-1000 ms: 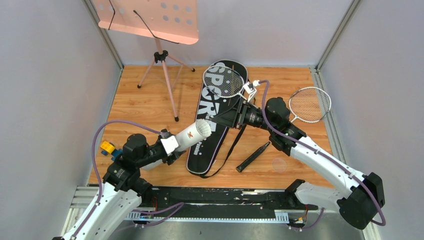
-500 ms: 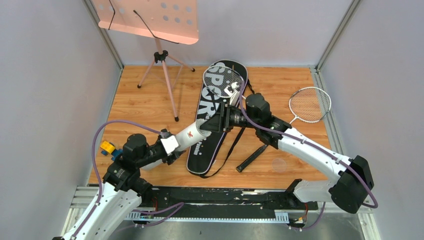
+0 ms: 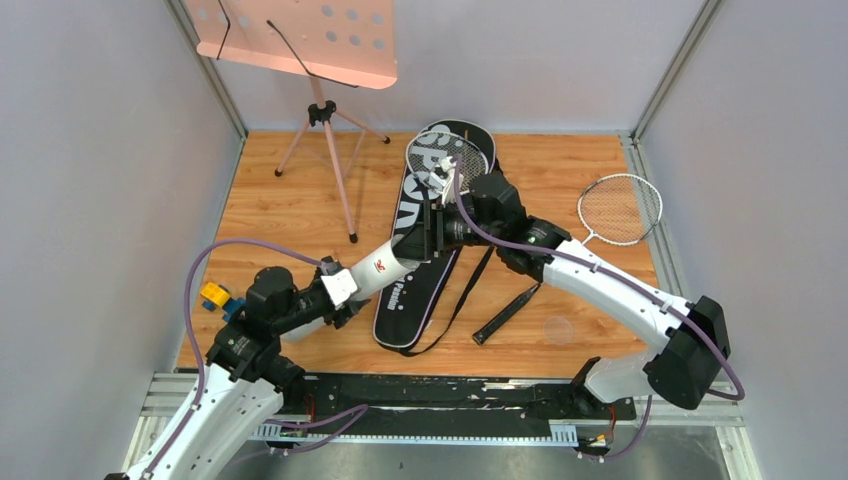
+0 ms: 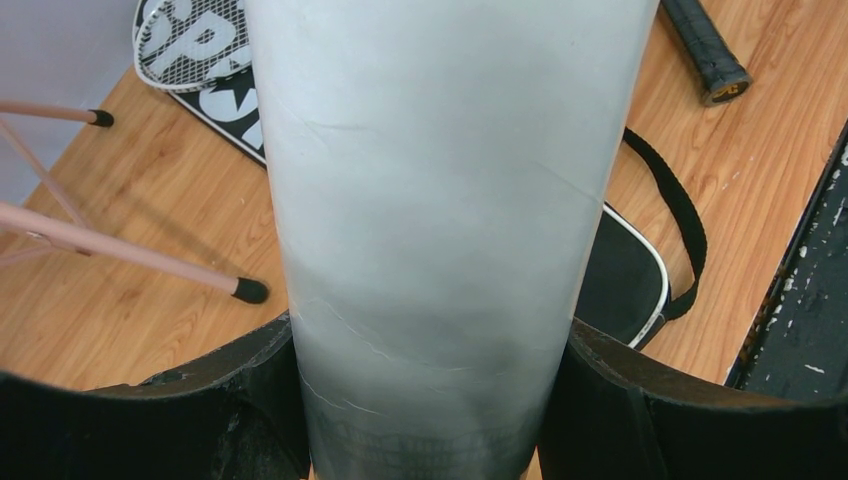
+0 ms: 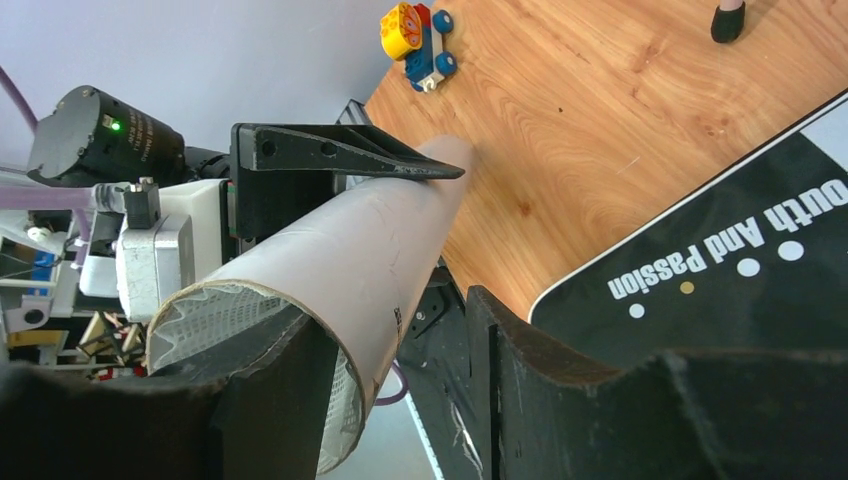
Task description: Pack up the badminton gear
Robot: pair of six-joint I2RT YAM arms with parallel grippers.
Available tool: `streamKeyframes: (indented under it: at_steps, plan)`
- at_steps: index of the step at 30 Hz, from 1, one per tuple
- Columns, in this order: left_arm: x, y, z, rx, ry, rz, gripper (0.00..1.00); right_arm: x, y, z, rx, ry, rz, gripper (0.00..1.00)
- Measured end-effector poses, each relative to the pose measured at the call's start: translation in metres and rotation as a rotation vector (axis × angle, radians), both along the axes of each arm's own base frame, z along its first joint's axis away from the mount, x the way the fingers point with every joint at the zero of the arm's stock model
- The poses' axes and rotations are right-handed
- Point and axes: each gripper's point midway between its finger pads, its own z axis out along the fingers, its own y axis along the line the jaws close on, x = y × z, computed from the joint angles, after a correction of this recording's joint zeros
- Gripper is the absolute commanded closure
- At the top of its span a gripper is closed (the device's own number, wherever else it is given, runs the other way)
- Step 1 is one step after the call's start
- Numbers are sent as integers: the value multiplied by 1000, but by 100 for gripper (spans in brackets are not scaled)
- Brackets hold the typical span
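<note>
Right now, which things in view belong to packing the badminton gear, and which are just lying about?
Job: white tube, black SPORT bag, racket on the bag, second racket.
Lying about: pink music stand, yellow and blue toy.

Bright, even overhead light; soft shadows by the stand (image 3: 300,40) legs. Top view sharp. Left wrist view: tube (image 4: 440,200) close, slightly blurred, darker at bottom.
</note>
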Motion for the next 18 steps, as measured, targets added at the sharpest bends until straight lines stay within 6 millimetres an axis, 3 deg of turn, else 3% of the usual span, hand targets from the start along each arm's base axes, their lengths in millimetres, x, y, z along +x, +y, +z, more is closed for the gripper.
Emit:
streamKeyframes:
  at_steps: [12,18]
  plan:
    - [1,6,-10,30,37,35,38,7,13,-18,-69,-1,56,50]
    - [1,5,-9,25,33,26,38,5,11,-16,-71,-2,56,34]
